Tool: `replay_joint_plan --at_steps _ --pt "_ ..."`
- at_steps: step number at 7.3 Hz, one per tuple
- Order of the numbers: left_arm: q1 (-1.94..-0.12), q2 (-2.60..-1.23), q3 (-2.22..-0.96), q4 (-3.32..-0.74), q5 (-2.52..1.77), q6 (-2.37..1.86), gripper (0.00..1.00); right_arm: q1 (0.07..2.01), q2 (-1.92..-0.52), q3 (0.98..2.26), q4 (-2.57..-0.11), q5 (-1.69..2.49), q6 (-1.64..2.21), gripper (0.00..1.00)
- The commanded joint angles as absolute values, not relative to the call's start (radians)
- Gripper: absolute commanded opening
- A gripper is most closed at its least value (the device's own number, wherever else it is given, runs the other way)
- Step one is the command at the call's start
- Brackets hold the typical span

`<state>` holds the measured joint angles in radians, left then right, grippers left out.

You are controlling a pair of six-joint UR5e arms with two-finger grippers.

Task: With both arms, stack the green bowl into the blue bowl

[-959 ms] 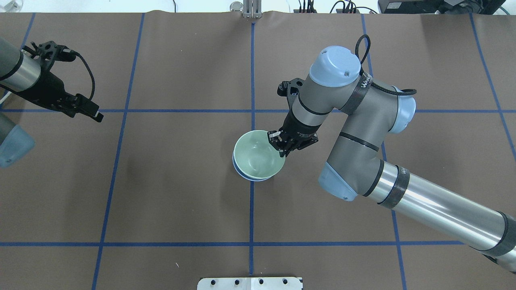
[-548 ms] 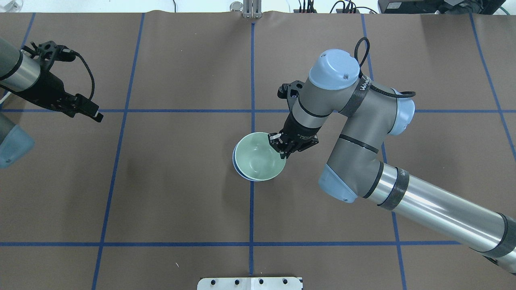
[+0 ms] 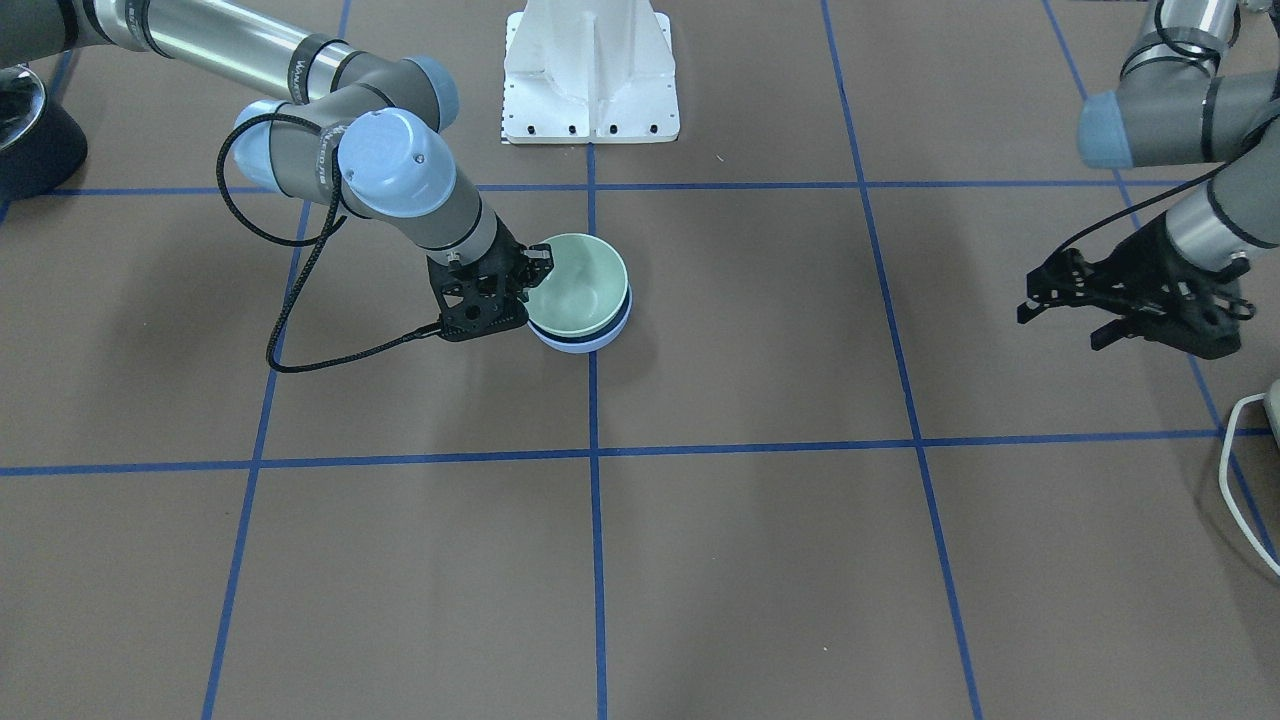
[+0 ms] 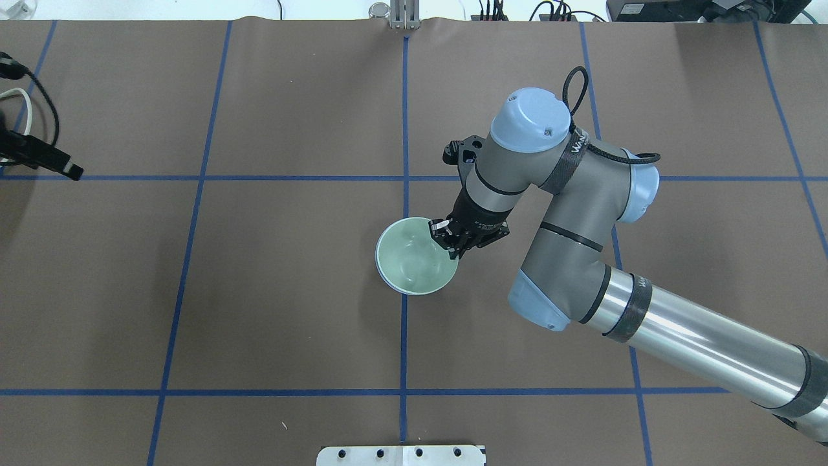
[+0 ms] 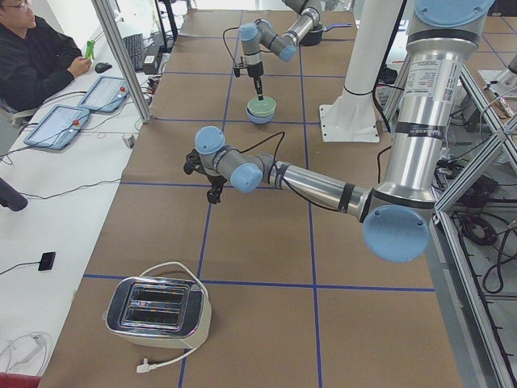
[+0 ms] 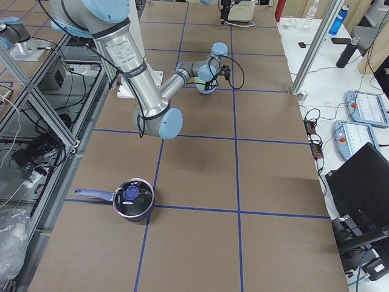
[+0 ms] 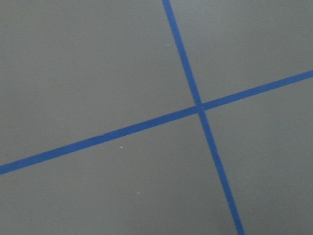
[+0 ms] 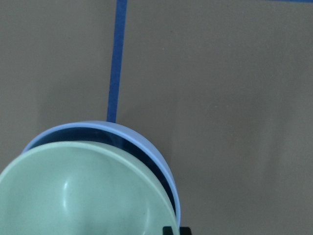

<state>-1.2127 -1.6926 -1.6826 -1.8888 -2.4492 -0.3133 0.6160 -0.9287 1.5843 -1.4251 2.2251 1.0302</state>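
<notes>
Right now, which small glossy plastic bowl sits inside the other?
The pale mint-green bowl, pinched by the right gripper; the periwinkle-blue bowl lies beneath it.

- The green bowl [image 4: 414,259] sits nested in the blue bowl [image 4: 383,281], mid-worktop [image 4: 259,291].
- The right claw [image 4: 446,234] pinches the green bowl's rim.
- The left claw [image 4: 61,167] sits at the far left edge.

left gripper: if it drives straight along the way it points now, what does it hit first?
Probably the bare table, close to a blue tape crossing. The wrist view of the left gripper shows nothing else ahead. Depth is unclear.
</notes>
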Motion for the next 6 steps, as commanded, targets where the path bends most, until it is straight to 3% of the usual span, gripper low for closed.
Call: replay_joint_plan --at_steps 1,6 --pt "-1.331 -1.677 -1.669 -1.817 -2.513 -0.143 0.98 0.615 -0.925 1.586 -1.425 2.227 1.031 0.00" --pt "-1.420 -1.620 -1.669 -1.770 -2.520 0.047 0.98 0.641 -0.922 1.583 -1.425 2.229 1.025 0.00"
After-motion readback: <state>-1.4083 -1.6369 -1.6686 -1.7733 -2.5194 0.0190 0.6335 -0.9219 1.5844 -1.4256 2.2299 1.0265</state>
